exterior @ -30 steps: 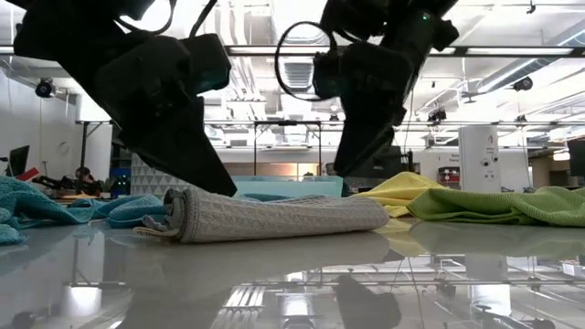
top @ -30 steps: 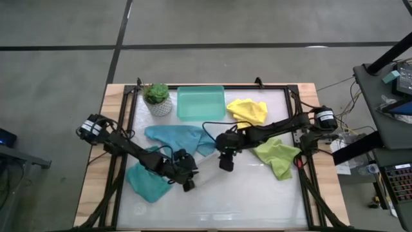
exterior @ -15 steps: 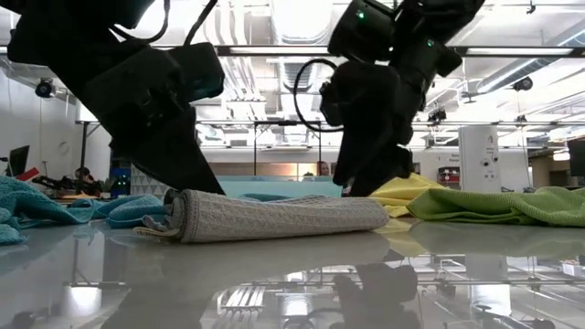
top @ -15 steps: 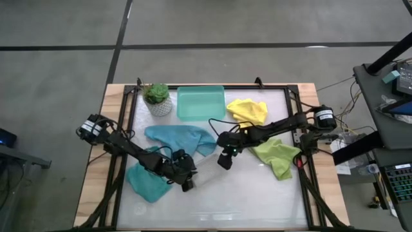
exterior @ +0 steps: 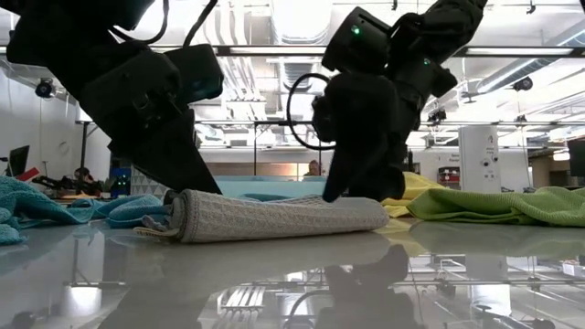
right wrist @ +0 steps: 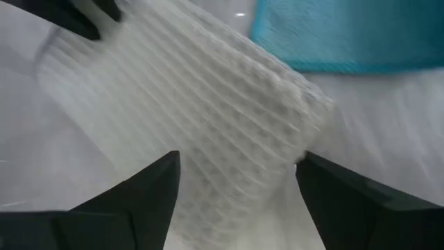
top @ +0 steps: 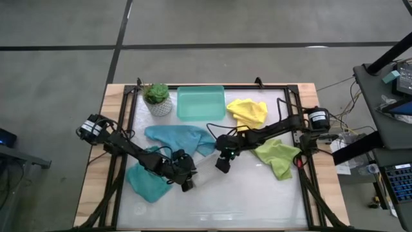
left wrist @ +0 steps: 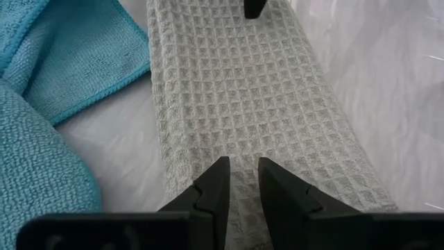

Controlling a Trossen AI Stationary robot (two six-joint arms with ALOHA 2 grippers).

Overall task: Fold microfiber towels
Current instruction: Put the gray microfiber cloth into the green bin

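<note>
1. My left gripper pinches one end of the light grey towel, a waffle-weave cloth folded into a long, thick strip near the table's middle.
2. My right gripper hangs spread wide over the strip's other end, holding nothing.
3. Fluffy teal towels lie crumpled beside it; the yellow towel and lime towel sit rumpled farther off.

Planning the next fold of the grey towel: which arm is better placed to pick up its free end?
Probably the right: the right gripper is open over the grey towel's free end, while the left gripper pinches the other end.
</note>
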